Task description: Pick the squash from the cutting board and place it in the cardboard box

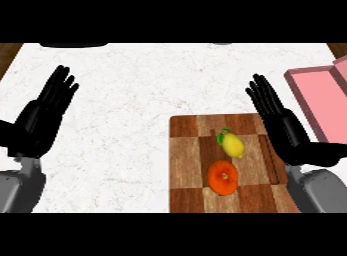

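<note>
Squash (223,177) lies on cutting board (198,165), just left of open right robot hand (290,132).

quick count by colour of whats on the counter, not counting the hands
yellow: 1, a lemon
orange: 1, the squash
brown: 1, the cutting board
pink: 1, the box
total: 4
</note>
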You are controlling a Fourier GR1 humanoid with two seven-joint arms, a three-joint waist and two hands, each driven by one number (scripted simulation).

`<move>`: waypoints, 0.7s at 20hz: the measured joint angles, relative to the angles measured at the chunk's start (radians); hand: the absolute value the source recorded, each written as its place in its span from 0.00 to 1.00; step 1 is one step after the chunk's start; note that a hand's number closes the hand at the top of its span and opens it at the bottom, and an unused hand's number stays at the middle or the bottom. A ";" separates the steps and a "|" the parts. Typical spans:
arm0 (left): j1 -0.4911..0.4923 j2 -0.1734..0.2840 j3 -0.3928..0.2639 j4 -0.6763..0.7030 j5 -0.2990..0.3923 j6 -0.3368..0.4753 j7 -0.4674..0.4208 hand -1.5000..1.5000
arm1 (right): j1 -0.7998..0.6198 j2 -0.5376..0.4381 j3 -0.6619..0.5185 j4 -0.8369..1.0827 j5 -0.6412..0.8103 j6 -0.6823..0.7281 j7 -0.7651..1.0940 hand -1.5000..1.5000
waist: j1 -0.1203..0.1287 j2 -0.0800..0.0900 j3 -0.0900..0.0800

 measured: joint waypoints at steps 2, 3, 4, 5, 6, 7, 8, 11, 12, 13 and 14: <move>0.009 0.015 -0.005 -0.016 -0.027 -0.013 -0.015 0.50 | 0.009 -0.038 -0.026 -0.061 -0.005 0.020 0.024 0.00 | 0.004 -0.001 0.002; 0.006 0.028 -0.013 -0.017 -0.049 -0.020 -0.025 0.50 | 0.004 -0.069 -0.043 -0.088 -0.011 0.041 0.029 0.00 | 0.002 -0.001 0.002; 0.008 0.045 -0.020 -0.023 -0.069 -0.033 -0.042 0.50 | -0.021 -0.100 -0.069 -0.110 -0.023 0.061 0.040 0.00 | 0.003 -0.002 0.002; 0.008 0.061 -0.031 -0.021 -0.099 -0.041 -0.063 0.50 | -0.046 -0.133 -0.093 -0.137 -0.035 0.085 0.049 0.00 | 0.000 -0.003 0.002; 0.005 0.084 -0.041 -0.026 -0.125 -0.054 -0.076 0.50 | -0.071 -0.169 -0.123 -0.155 -0.049 0.112 0.052 0.00 | -0.001 -0.004 0.003; 0.004 0.092 -0.053 -0.026 -0.142 -0.061 -0.083 0.50 | -0.086 -0.230 -0.125 -0.160 -0.004 0.133 0.056 0.00 | -0.006 -0.006 0.001; 0.007 0.099 -0.067 -0.026 -0.160 -0.069 -0.093 0.50 | -0.087 -0.280 -0.134 -0.166 0.022 0.152 0.060 0.00 | -0.010 -0.005 0.001; 0.001 0.103 -0.095 -0.010 -0.199 -0.092 -0.122 0.50 | -0.061 -0.366 -0.167 -0.149 0.066 0.233 0.002 0.00 | -0.004 -0.001 0.003; 0.009 0.104 -0.102 -0.015 -0.207 -0.098 -0.131 0.50 | -0.053 -0.384 -0.176 -0.131 0.088 0.259 -0.041 0.00 | 0.001 0.000 0.003; 0.014 0.106 -0.103 -0.009 -0.213 -0.106 -0.146 0.50 | -0.044 -0.399 -0.183 -0.123 0.111 0.279 -0.082 0.00 | 0.004 0.001 0.004; 0.017 0.105 -0.106 -0.003 -0.220 -0.111 -0.160 0.50 | -0.037 -0.412 -0.181 -0.117 0.145 0.294 -0.125 0.00 | 0.006 0.002 0.004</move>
